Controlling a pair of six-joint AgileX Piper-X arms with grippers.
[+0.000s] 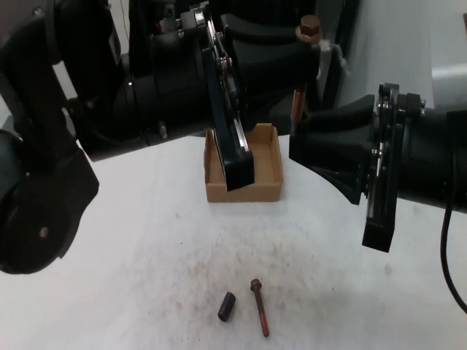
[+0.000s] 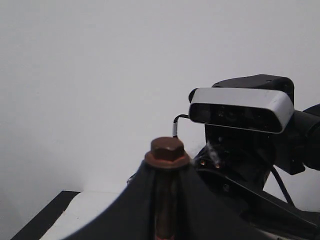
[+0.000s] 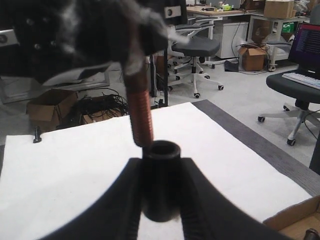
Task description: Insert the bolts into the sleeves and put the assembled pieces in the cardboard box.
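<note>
My left gripper is shut on a rusty bolt, held head-up high above the bench. Its threaded shaft points down. My right gripper is shut on a black sleeve held upright just below it. The bolt's tip meets the rim of the sleeve's open mouth. In the high view the held bolt hangs over the right gripper, to the right of the cardboard box. A second black sleeve and a second bolt lie side by side on the white bench near its front.
A black arm link hangs in front of the box's opening. A corner of the box shows below the right gripper. Rust smudges mark the bench around the loose parts. Office chairs and boxes stand beyond the bench.
</note>
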